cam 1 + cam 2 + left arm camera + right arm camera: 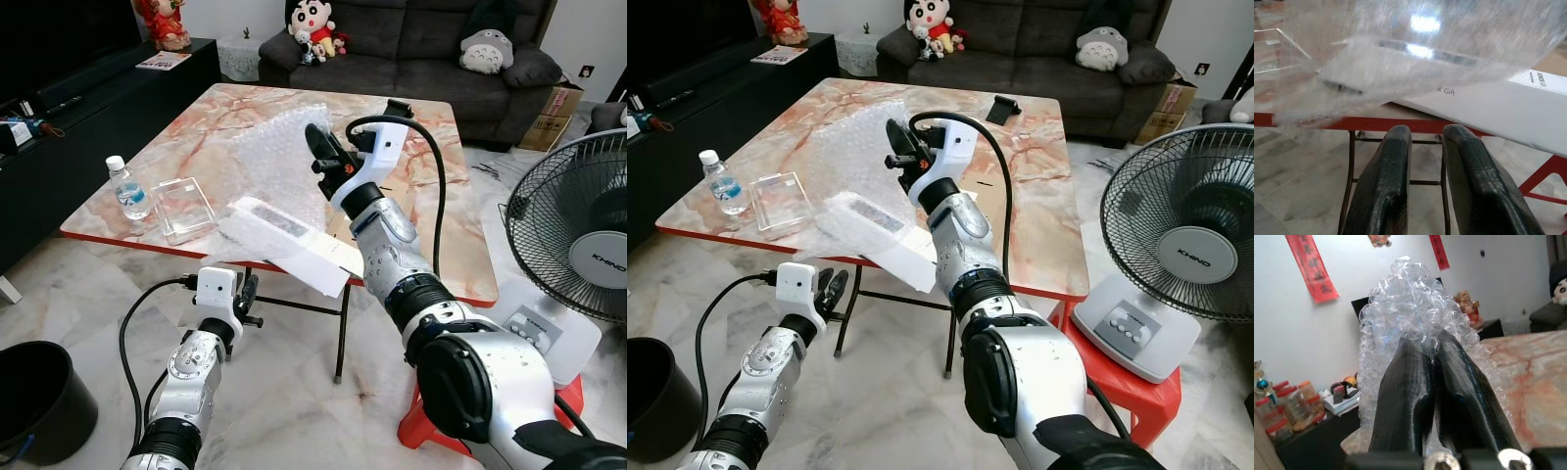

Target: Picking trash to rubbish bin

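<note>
Holding a sheet of bubble wrap (279, 157) pinched between its two black fingers, the right gripper (321, 150) is raised over the middle of the marble table (431, 211); in the right wrist view the fingers (1405, 396) close tight on the crumpled plastic, which bunches up above them. Lower part of the sheet drapes down onto the tabletop and over a white flat package (294, 245) that lies at the near edge and overhangs it. Left gripper (247, 294) sits in front of the table's red edge, at about tabletop height; its fingers (1381, 191) are nearly together with a narrow gap, nothing between them, pointing toward the package and wrap. On the table's left side: small water bottle (127, 188), upright, and just beside it a clear plastic box (184, 209). A small black object (398, 107) at the far edge. Black rubbish bin (37, 397) on the floor at lower left, well apart from the wrap. Standing fan (578, 230) to the right on a red stool (423, 423). Dark sofa (421, 59) with plush toys behind.
</note>
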Robot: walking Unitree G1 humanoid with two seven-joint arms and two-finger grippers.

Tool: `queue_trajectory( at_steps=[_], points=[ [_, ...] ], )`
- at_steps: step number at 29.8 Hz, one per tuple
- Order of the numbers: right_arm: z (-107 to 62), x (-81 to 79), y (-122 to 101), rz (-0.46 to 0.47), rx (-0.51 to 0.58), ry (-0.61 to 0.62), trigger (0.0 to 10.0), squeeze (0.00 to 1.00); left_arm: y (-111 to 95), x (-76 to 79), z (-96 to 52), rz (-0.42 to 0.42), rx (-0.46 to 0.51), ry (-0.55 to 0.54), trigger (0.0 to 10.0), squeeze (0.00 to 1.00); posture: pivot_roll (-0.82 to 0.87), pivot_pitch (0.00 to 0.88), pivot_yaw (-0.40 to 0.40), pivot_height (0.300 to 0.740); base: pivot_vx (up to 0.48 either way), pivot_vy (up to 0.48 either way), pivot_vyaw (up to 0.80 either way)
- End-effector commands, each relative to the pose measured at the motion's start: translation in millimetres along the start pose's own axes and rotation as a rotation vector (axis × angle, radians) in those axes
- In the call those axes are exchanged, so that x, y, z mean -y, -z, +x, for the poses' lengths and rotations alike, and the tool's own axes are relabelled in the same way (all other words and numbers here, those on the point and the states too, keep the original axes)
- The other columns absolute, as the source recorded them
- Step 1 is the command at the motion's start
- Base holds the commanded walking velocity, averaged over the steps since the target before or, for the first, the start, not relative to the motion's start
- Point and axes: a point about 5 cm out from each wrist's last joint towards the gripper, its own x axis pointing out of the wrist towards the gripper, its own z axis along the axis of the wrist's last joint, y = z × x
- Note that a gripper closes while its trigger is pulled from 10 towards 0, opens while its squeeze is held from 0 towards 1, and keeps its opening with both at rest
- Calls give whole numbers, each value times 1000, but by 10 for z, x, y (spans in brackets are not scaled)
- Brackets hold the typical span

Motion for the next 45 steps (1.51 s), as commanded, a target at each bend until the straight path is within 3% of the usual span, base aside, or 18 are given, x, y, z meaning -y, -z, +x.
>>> queue_trajectory(
  at_steps=[1,11,15,18,20,25,26,27,31,32,34,41,45],
  points=[
    [-99,63,47,-7,13,8,10000,0,20,-33,-53,-18,11,-17,10000,0,94,13,-56,740,0,0,0],
    [-663,271,283,4,33,52,10000,0,163,-145,-194,-1,-39,-39,10000,0,58,4,-42,740,0,0,0],
    [-887,327,378,41,14,82,10000,0,168,-173,-201,1,-42,-46,10000,0,54,0,-39,740,0,0,0],
    [-1091,345,439,144,7,65,10000,0,179,-208,-217,5,-47,-54,10000,0,51,0,-39,740,0,0,0],
    [-1189,352,471,164,-17,57,10000,0,188,-224,-225,7,-50,-58,10000,0,49,0,-39,740,0,0,0],
    [-1544,475,712,134,-164,116,10000,0,221,-287,-261,12,-65,-79,10000,0,47,0,-40,740,0,0,0],
    [-1661,523,787,137,-202,149,10000,0,235,-302,-276,12,-70,-85,10000,0,48,0,-41,740,0,0,0],
    [-1884,605,910,148,-270,224,10000,0,266,-333,-305,14,-82,-96,10000,0,46,0,-40,740,0,0,0],
    [-2273,716,1131,161,-407,374,10000,0,355,-395,-381,16,-121,-120,10000,0,44,0,-35,740,0,0,0],
    [-2273,716,1131,161,-407,374,10000,0,355,-395,-381,16,-121,-120,10000,0,44,0,-35,740,0,0,0],
    [-2587,762,1308,149,-533,516,10000,0,477,-460,-481,16,-175,-146,10000,0,44,0,-33,740,0,0,0],
    [-2868,778,1467,110,-678,669,10000,0,665,-562,-640,-1,-270,-201,10000,0,47,0,-28,740,0,0,0],
    [-3056,780,1553,73,-791,778,10000,0,931,-626,-869,-50,-426,-249,10000,0,45,0,-25,740,0,0,0]
  ],
)
